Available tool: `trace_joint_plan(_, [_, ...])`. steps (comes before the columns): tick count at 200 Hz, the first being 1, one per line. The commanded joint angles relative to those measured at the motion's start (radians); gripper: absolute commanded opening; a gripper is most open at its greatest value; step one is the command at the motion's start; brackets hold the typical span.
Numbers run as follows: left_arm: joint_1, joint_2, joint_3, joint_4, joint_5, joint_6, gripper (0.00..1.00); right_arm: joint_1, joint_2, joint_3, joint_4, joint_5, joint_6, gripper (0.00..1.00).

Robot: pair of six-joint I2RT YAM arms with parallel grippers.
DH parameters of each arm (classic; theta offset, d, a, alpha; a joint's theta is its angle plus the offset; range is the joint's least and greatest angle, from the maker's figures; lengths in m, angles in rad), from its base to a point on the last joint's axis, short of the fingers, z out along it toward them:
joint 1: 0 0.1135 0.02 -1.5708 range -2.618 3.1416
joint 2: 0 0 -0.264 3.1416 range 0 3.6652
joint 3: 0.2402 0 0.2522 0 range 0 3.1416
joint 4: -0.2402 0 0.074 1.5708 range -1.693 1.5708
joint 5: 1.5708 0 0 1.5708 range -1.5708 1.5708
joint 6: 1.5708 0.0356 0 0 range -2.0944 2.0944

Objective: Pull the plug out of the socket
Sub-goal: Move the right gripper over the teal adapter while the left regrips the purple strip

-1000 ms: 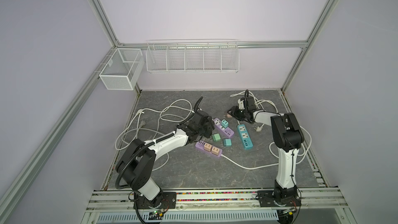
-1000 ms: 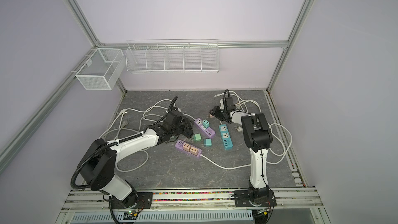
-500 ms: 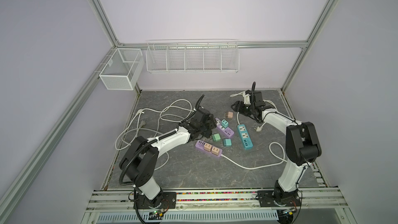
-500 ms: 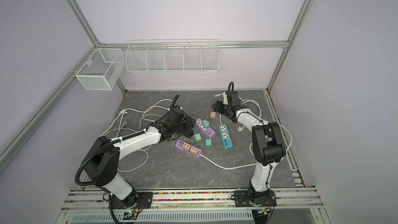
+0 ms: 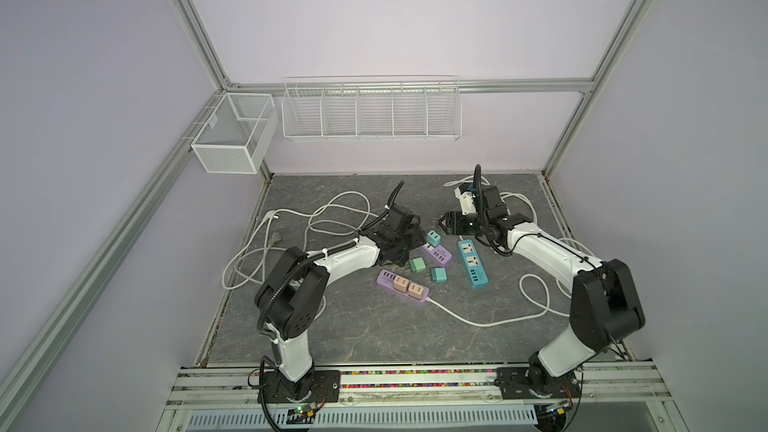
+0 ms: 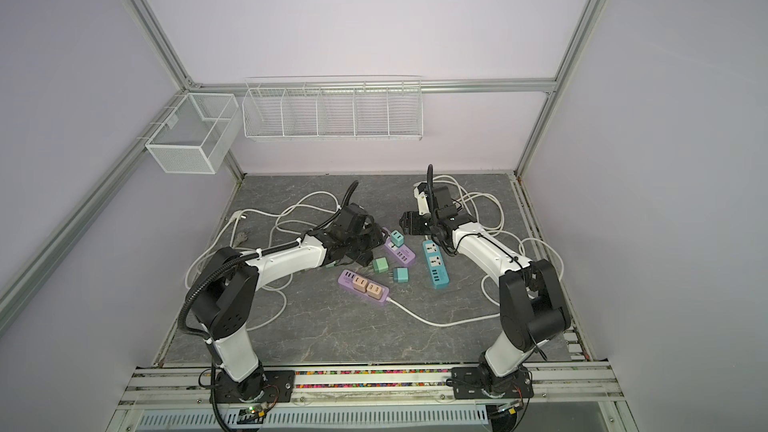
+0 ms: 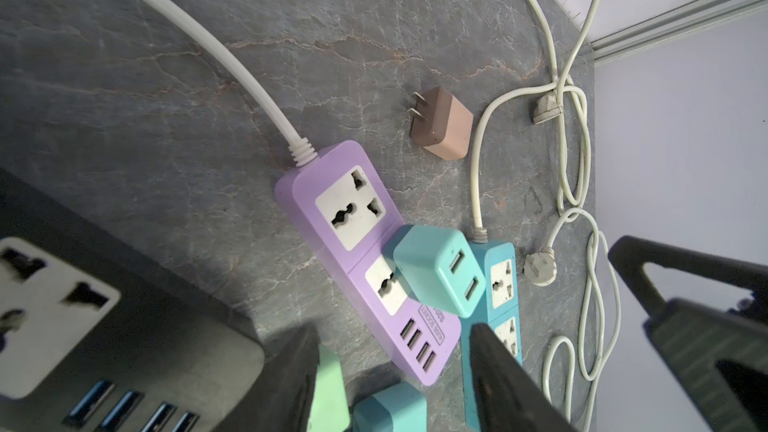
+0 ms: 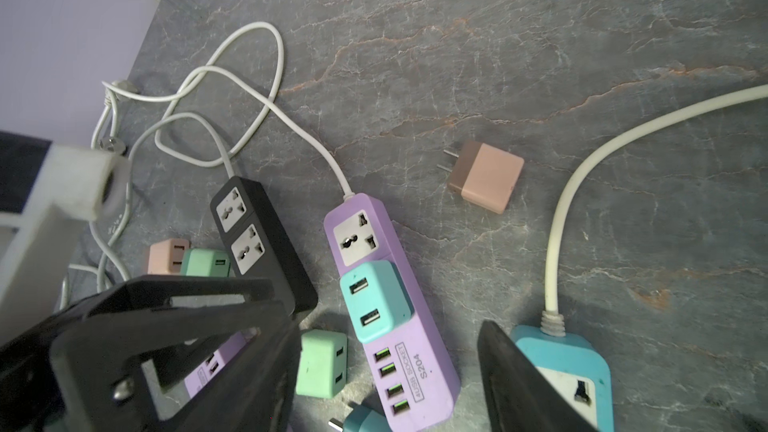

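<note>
A teal plug [image 8: 374,301] sits pushed into the purple power strip [image 8: 419,367] on the grey marbled desk [image 5: 374,326]. It fills the socket next to the strip's row of USB ports, and the socket at the strip's cord end is bare. The right fingers [image 8: 519,376] stand spread wide and grasp nothing, poised above the desk close to the strip. They are near the teal plug but clear of it. In the right wrist view the plug shows in the gap between them, touched by neither.

The left fingers [image 7: 498,376] are parted too, with nothing clamped. They are held low on the strip's left in both top views, over a black power strip [image 8: 262,243] lying alongside it.

The teal plug is a small rounded cube with two USB slots in its upturned face. It stands square on the strip with its prongs hidden.

A pink plug [image 8: 486,178] lies loose on its side beyond the strip's cord end, prongs bare. A green plug [image 5: 415,264] and a second teal plug [image 5: 438,275] lie loose off the strip's USB end. A blue power strip [image 5: 473,263] runs along its right. A second purple strip [image 5: 402,287], carrying two pink plugs, lies in front of it.
</note>
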Motion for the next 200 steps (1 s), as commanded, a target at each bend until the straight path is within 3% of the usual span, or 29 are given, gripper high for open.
trace_joint_plan(1, [-0.003,0.046,0.053,-0.032,0.021,-0.007,0.59,0.03,-0.028,-0.039,0.014,0.012,-0.077,0.7])
trace_joint_plan(81, [0.033,0.112,0.063,-0.041,0.015,-0.043,0.51,0.067,0.037,-0.077,0.114,-0.013,-0.159,0.68])
trace_joint_plan(138, [0.04,0.161,0.095,-0.015,0.061,-0.036,0.47,0.076,0.087,-0.061,0.111,0.069,-0.195,0.66])
trace_joint_plan(200, [0.043,0.206,0.119,-0.049,0.065,-0.054,0.41,0.098,0.147,-0.018,0.103,0.071,-0.243,0.64])
